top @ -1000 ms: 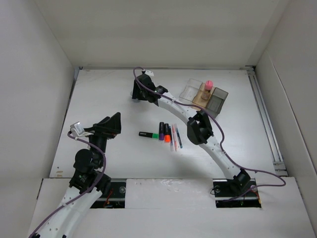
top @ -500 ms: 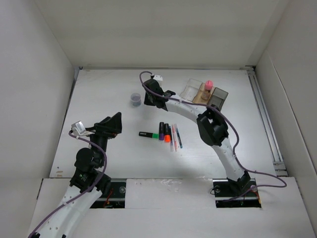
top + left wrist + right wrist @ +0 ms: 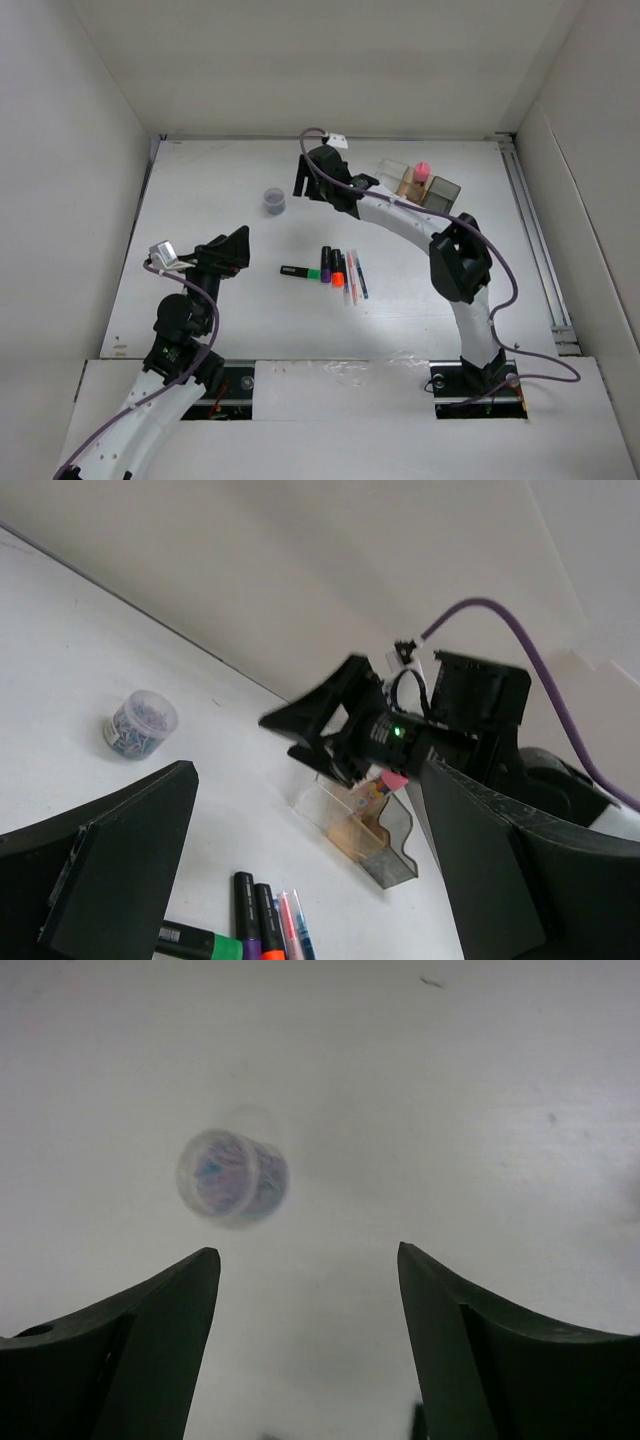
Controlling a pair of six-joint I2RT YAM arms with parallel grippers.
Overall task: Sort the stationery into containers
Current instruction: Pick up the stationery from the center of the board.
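The small grey round jar (image 3: 273, 201) stands alone on the table at the back left; it also shows in the left wrist view (image 3: 140, 723) and the right wrist view (image 3: 232, 1176). My right gripper (image 3: 303, 183) (image 3: 308, 1253) is open and empty, just right of the jar and above the table. The three joined boxes (image 3: 437, 200) (image 3: 395, 845) stand at the back right, with the pink-capped bottle (image 3: 421, 172) upright in the tan middle one. The green (image 3: 300, 271), purple (image 3: 326, 264) and orange (image 3: 339, 268) markers and the pens (image 3: 355, 275) lie mid-table. My left gripper (image 3: 235, 250) (image 3: 305, 770) is open and empty, left of the markers.
White walls enclose the table on the left, back and right. A metal rail (image 3: 535, 240) runs along the right edge. The right arm (image 3: 460, 265) arches over the table right of the pens.
The right gripper has moved right and back, away from the jar. The jar, hidden under it a second ago, now stands uncovered. The left arm has barely moved.
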